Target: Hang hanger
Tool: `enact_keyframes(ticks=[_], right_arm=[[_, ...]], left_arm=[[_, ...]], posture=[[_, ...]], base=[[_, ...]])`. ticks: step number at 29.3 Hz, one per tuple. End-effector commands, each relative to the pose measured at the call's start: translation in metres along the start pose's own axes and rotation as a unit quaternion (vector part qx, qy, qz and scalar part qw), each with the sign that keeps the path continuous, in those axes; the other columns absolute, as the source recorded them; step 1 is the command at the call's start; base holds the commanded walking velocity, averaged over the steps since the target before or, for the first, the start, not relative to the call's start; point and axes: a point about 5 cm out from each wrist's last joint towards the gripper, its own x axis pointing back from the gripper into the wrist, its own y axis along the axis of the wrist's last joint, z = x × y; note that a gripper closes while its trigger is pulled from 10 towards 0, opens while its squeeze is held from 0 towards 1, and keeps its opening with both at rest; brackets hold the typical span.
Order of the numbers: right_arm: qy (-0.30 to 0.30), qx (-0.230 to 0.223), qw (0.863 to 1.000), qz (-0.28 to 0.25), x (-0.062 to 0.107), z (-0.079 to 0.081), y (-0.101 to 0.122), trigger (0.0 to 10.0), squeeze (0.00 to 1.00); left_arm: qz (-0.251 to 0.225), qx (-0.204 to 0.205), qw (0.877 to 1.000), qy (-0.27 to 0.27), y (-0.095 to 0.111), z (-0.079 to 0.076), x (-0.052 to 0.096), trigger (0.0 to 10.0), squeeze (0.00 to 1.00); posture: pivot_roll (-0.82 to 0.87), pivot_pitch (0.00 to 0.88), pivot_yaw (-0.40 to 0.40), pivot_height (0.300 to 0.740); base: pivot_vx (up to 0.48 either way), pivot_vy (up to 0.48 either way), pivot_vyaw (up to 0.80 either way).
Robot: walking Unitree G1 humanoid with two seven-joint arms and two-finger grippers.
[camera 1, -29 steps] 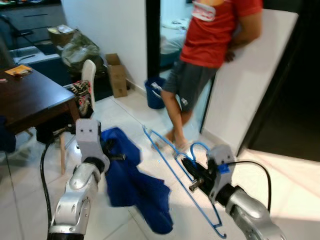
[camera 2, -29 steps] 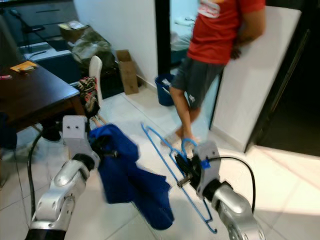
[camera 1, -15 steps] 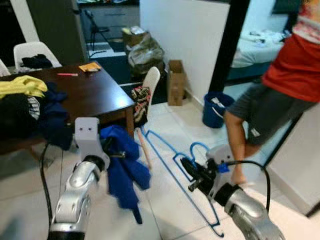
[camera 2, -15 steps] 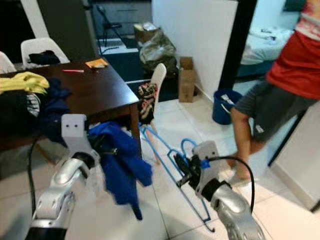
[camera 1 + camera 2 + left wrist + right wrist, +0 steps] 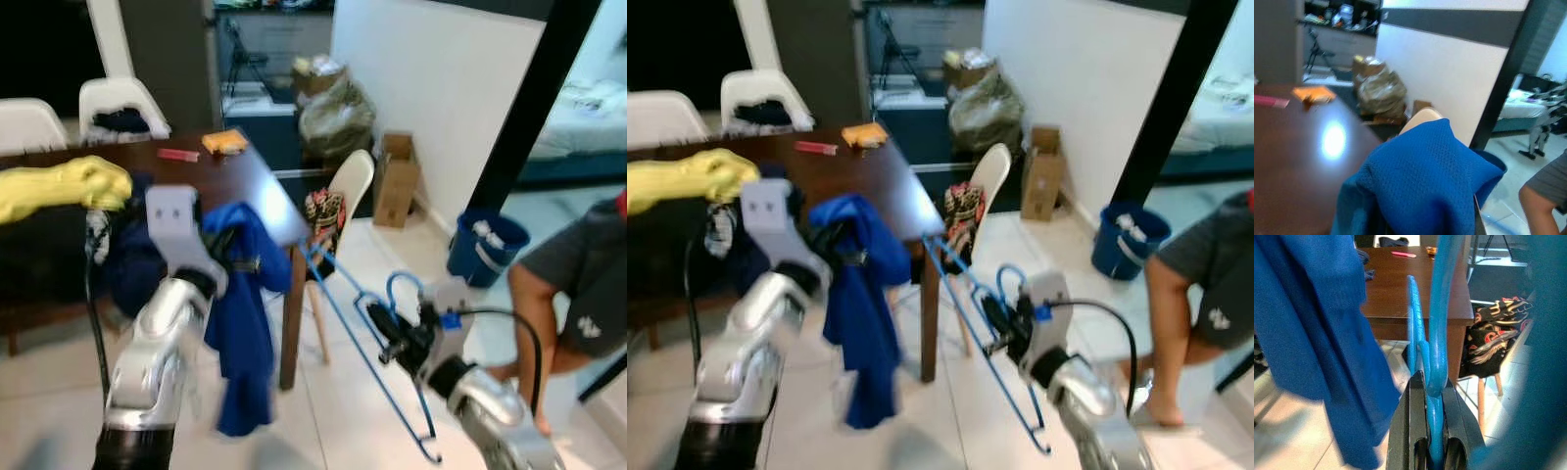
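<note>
Yellow cloth (image 5: 61,186): it lies far left on the dark table (image 5: 245,181), on top of some dark clothes.
White chairs (image 5: 118,98): two stand on the far side of the table, and one has dark clothes on it.
Orange thing (image 5: 224,141): it sits on the far end of the table, with a small pink thing (image 5: 177,155) just beside it.
My left claw (image 5: 235,262): it is up in front of the near corner of the table. The blue shirt covers my fingers, and they are pressed together on it.
Blue shirt (image 5: 240,323): it hangs down from my left claw toward the floor, in front of the table leg.
Chair with a bag: a white chair (image 5: 350,186) stands right of the table, and a bag with many colors (image 5: 324,211) hangs on it.
Hanger (image 5: 364,338): it is blue. It hangs in the air between my two arms, over the white floor. Its long side runs from near the table corner down to my right.
My right claw (image 5: 1432,396): it is low on the right. My two black fingers are pressed on the thin blue neck of the hanger, just under the hook.
Cardboard box (image 5: 396,178): it stands far off by the white wall.
Blue bin (image 5: 484,245): it stands by the dark door frame.
Person (image 5: 568,294): a leg in grey shorts stands at the far right.
</note>
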Motion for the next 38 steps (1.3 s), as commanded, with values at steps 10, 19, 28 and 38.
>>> enact_keyframes(ticks=[10,19,28,38], right_arm=[[0.002,-0.004,1.0,0.002,0.001,-0.001,0.0,10.0,0.0],[0.002,-0.004,1.0,0.001,0.001,0.001,0.0,10.0,0.0],[-0.002,-0.005,1.0,0.002,0.003,0.001,-0.001,10.0,0.0],[-0.001,-0.008,1.0,0.007,0.006,0.002,-0.002,10.0,0.0]], left_arm=[[-0.088,-0.037,0.995,0.022,0.057,0.016,-0.022,10.0,0.0],[-0.097,-0.045,0.994,-0.001,0.068,0.02,-0.041,10.0,0.0],[-0.124,-0.069,0.989,0.036,0.092,0.039,-0.053,10.0,0.0],[0.05,-0.063,0.986,0.147,0.009,0.063,-0.022,10.0,0.0]], posture=[[0.01,0.0,-0.003,0.74],[0.0,0.0,0.003,0.74],[0.0,0.0,0.003,0.74],[-0.01,0.0,0.009,0.74]], base=[[0.48,0.0,0.0],[0.48,0.0,0.0],[0.48,0.0,0.0],[0.225,0.0,0.0]])
